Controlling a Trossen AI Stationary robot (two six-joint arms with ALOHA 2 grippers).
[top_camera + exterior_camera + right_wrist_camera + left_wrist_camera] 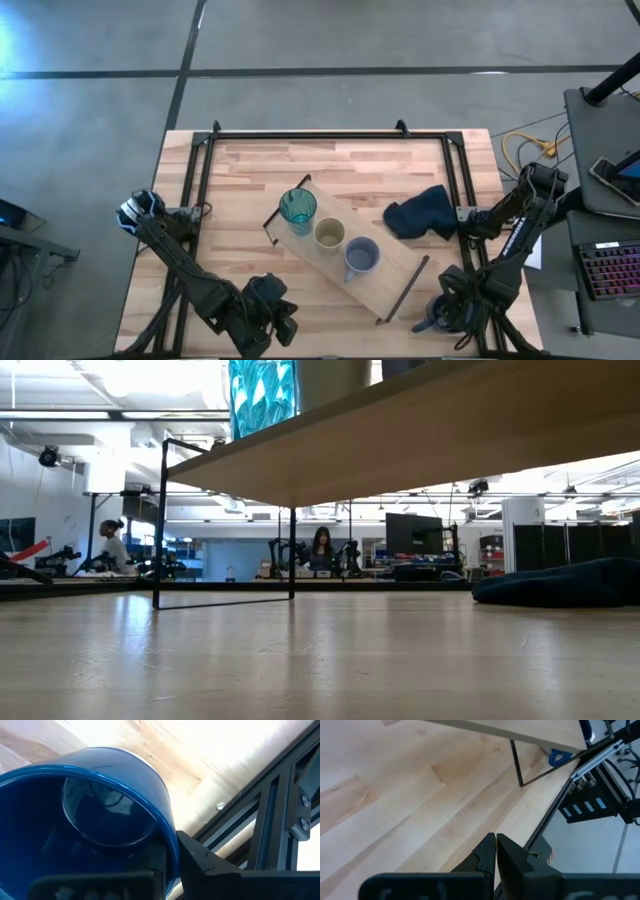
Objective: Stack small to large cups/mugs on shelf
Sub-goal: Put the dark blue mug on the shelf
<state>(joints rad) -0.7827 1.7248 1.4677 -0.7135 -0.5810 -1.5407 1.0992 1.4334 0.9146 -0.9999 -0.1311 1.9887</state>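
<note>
The shelf [345, 250] stands slantwise mid-table on thin dark legs. On it, in a row, stand the teal tumbler [297, 208], the olive cup [329, 234] and the periwinkle cup [360, 257]. The tumbler also shows in the low view [262, 395]. My right gripper [447, 312] is at the table's near right corner, shut on the navy mug [90, 820]. My left gripper [275, 322] is shut and empty near the table's near edge, short of the shelf; it also shows in the left wrist view [496, 842]. My right gripper holds the navy mug by its rim wall [167, 837], one finger [200, 862] outside the wall and the other inside the mug, mostly hidden by it. The fingers come in at the mug's open mouth. I cannot tell whether the mug rests on the table.
A dark blue cloth [420, 213] lies crumpled right of the shelf's far half and shows in the low view [565, 582]. A dark metal frame [330, 133] runs along the table's far and side edges. Bare tabletop lies left of the shelf.
</note>
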